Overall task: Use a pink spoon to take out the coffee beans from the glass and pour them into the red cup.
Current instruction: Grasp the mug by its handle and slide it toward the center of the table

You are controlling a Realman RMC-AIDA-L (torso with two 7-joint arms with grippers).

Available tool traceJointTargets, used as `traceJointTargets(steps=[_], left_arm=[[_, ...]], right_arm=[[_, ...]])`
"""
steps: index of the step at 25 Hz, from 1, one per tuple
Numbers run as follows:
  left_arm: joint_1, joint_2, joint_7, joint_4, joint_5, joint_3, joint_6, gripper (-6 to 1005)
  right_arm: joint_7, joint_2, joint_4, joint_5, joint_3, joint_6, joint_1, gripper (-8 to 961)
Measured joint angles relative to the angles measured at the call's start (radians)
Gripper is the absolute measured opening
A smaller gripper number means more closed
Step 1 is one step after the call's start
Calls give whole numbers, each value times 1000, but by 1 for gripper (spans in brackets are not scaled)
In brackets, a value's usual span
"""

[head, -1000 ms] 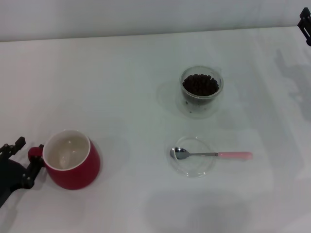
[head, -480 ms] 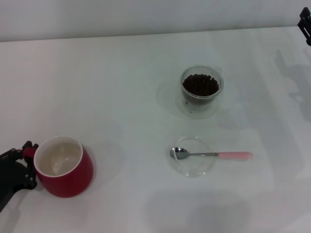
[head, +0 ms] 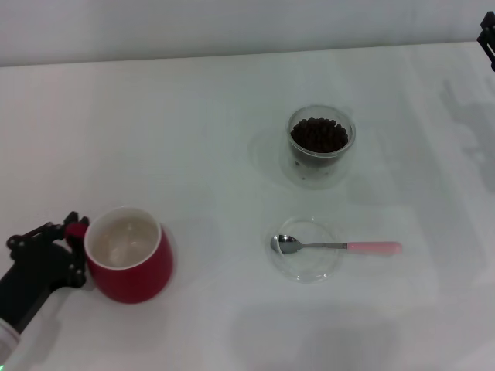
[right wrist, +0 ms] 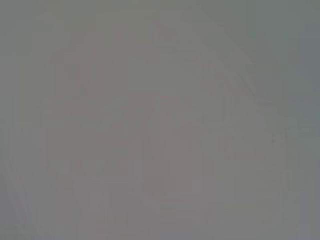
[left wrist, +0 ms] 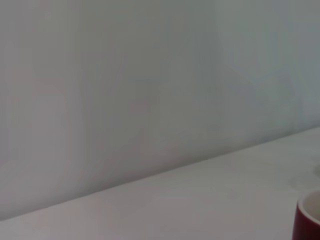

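The red cup point(head: 135, 270) stands upright at the table's front left, white inside and empty. My left gripper point(head: 69, 251) is at its left side, shut on the small red handle point(head: 76, 228). The cup's rim also shows in the left wrist view point(left wrist: 307, 217). The glass point(head: 321, 143) with the coffee beans point(head: 318, 134) stands at the middle back. The pink spoon point(head: 340, 246) lies with its metal bowl in a flat clear dish point(head: 305, 259) and its pink handle pointing right. My right gripper point(head: 487, 35) is parked at the far right edge, high up.
The white table point(head: 193, 139) ends at a pale wall at the back. The right wrist view shows only a plain grey surface.
The left gripper took hold of the cup's handle. The cup first shifted left, then moved right, a little nearer the dish. Spoon, glass and right arm have not moved.
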Motion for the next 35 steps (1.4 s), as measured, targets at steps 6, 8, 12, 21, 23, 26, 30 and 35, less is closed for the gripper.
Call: traceJointTargets(steps=[6, 8, 12, 21, 23, 26, 30, 35], left_arm=[[-30, 0, 52, 60, 7, 0, -56, 97], [-39, 0, 62, 76, 9, 0, -65, 97], [-56, -1, 69, 101, 24, 0, -83, 98], [-89, -2, 69, 141, 60, 0, -142, 98], [-89, -2, 70, 143, 61, 0, -145, 98], [-84, -1, 70, 143, 62, 0, -145, 97], [-76, -1, 70, 143, 63, 0, -145, 97], [-59, -1, 70, 142, 62, 0, -140, 97]], right_arm=[[-2, -1, -2, -5, -4, 2, 1, 829], [-2, -1, -2, -6, -5, 2, 1, 829], [-2, -2, -2, -7, -5, 3, 1, 829], [-2, -3, -2, -8, -6, 12, 3, 829], [-2, -3, -2, -8, -6, 12, 2, 829], [-2, -3, -2, -8, -6, 12, -1, 828], [-2, -3, -2, -8, -6, 13, -4, 828], [-2, -3, -2, -8, -6, 13, -6, 828]])
